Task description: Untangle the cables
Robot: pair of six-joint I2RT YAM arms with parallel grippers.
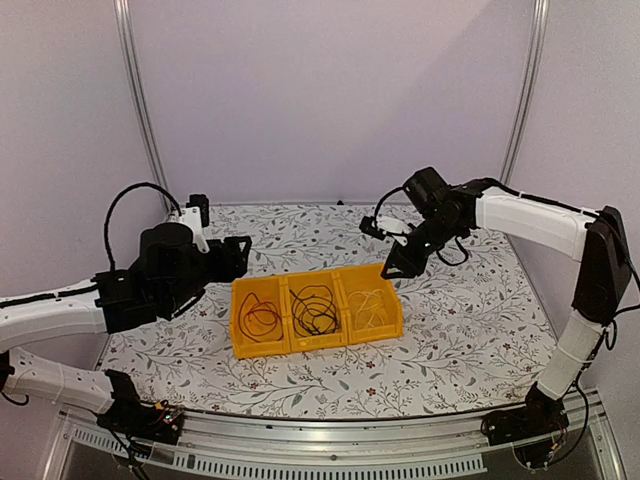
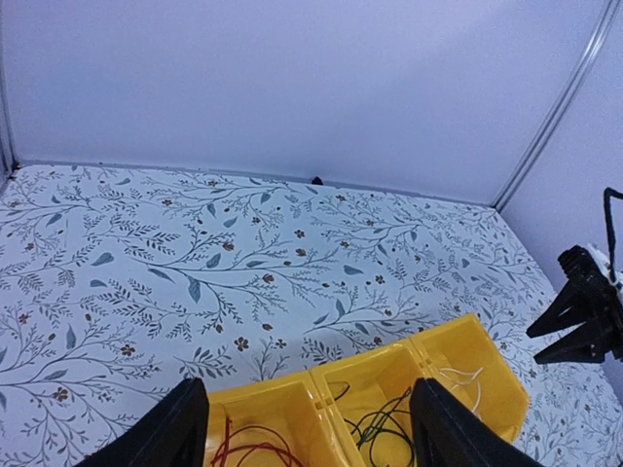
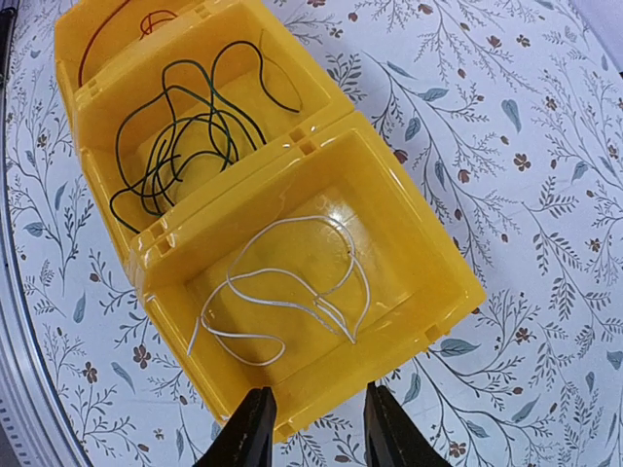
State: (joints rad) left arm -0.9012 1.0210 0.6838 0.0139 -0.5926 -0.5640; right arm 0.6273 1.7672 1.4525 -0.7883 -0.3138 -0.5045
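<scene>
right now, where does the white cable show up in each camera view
Top external: the white cable lies at picture centre, in the rightmost compartment of the yellow bin.
Left wrist: the white cable is at bottom right, in the bin's right-hand compartment.
Right wrist: the white cable is coiled mid-picture, in the lower compartment.
Shared landmark: the yellow bin, seen in all three views.

Looped cables (image 3: pixel 180 136) (red, green, white); separate bin (image 3: pixel 302 146) compartments
</scene>
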